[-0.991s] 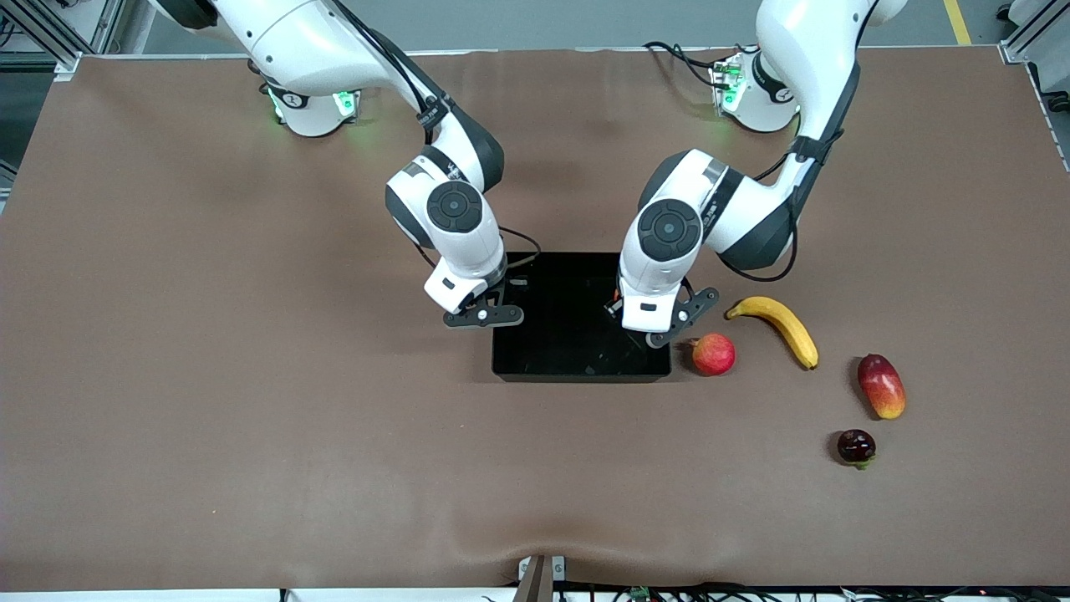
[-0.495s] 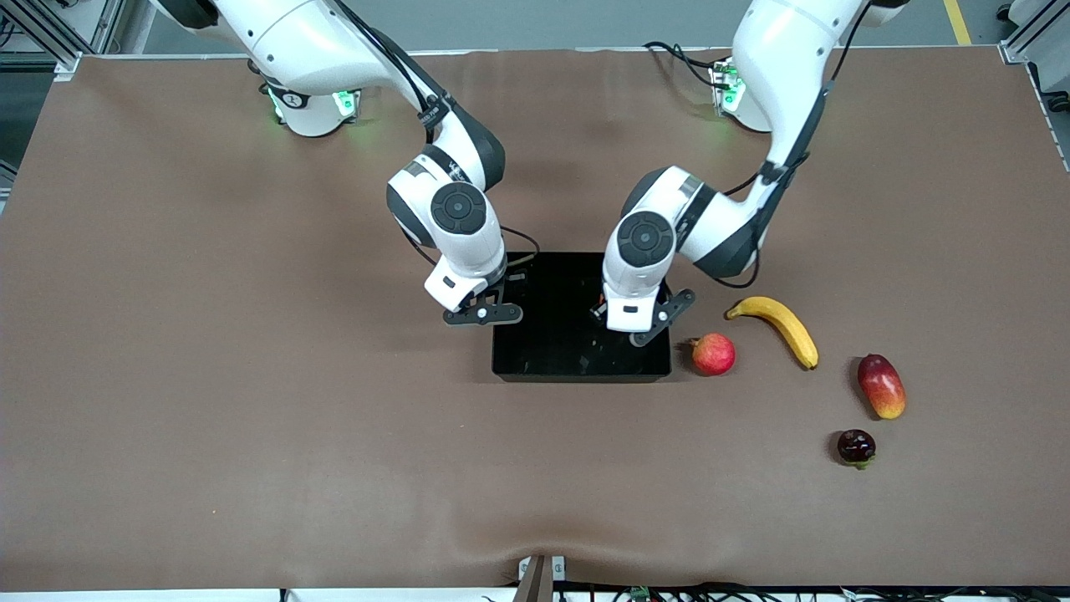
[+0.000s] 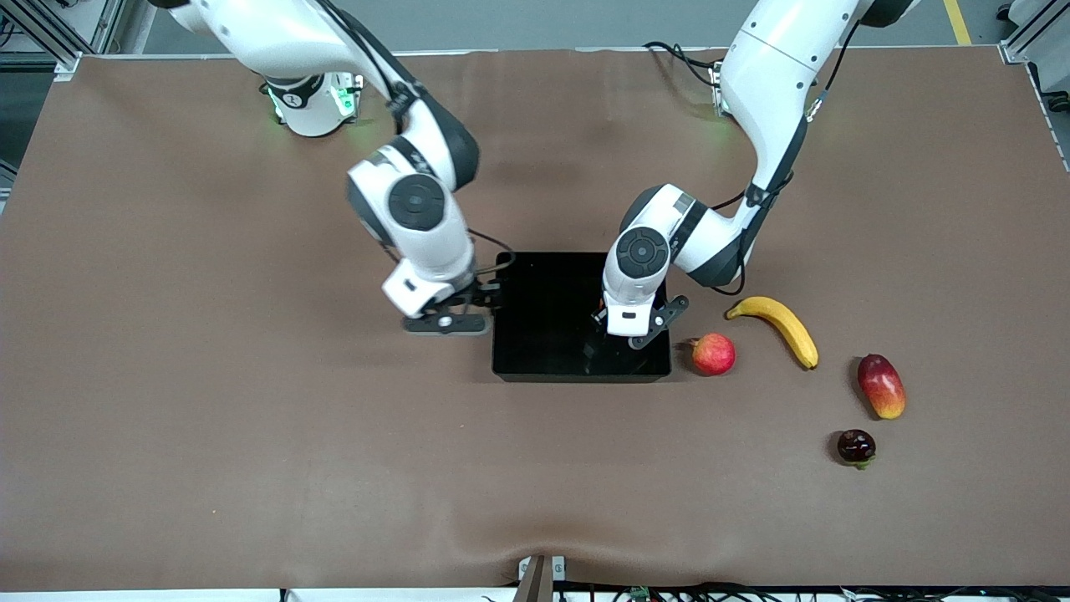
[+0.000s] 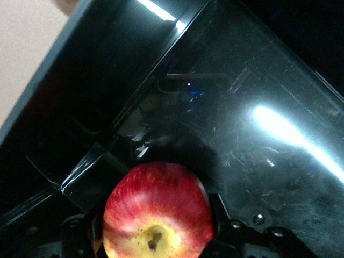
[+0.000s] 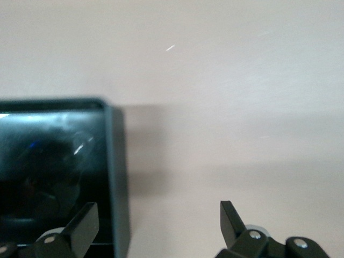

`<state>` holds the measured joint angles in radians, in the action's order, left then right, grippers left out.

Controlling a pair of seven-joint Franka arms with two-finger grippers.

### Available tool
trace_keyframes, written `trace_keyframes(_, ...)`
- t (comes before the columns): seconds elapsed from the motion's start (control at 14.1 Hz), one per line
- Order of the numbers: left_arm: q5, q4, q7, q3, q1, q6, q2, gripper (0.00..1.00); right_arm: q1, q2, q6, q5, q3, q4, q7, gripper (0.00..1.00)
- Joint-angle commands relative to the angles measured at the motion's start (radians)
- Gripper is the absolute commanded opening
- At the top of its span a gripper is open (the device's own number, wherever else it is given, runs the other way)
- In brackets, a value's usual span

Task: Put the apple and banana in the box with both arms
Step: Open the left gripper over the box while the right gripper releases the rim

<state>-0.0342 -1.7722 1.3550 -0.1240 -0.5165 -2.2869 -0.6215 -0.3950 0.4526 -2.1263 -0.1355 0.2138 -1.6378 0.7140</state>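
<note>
Since before, my right gripper (image 3: 445,323), open, left the box (image 3: 535,368); left gripper (image 3: 637,330) grips one apple (image 4: 157,215).

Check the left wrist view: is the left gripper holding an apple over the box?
Yes, the left gripper is shut on the apple, with the glossy floor of the box beneath it.

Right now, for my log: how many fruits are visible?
5: apple in the left hand over the box; pinkish fruit beside the box; banana, mango and dark fruit toward the left arm's end.
</note>
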Motion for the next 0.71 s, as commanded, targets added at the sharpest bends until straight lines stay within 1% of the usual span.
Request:
trace_keyframes(0.0,-0.016,0.011,0.018,0.0,0.015,-0.011,0.04,1.0,0.091,-0.1,0.057,-0.012,0.019,-0.025,-0.019,1.0)
trace_keyframes(0.14,-0.013,0.037,0.024,-0.002,0.021,0.032,0.09,1.0,0.14,-0.161,0.095,-0.012,0.019,-0.025,-0.095,1.0)
trace_keyframes(0.28,-0.013,0.069,-0.008,-0.002,0.029,0.123,0.173,1.0,0.183,-0.23,0.201,-0.007,0.021,-0.016,-0.137,1.0)
trace_keyframes(0.42,-0.006,0.102,-0.06,-0.002,0.071,0.199,0.233,1.0,0.228,-0.302,0.287,-0.006,0.013,-0.013,-0.188,1.0)
trace_keyframes(0.5,-0.006,0.106,-0.107,0.0,0.094,0.226,0.255,1.0,0.254,-0.328,0.337,-0.001,0.003,0.005,-0.24,1.0)
trace_keyframes(0.57,-0.006,0.102,-0.147,0.0,0.131,0.239,0.272,1.0,0.266,-0.342,0.394,0.026,-0.031,0.044,-0.301,1.0)
trace_keyframes(0.64,-0.016,0.099,-0.184,0.0,0.168,0.254,0.282,1.0,0.269,-0.345,0.445,0.075,-0.089,0.086,-0.358,1.0)
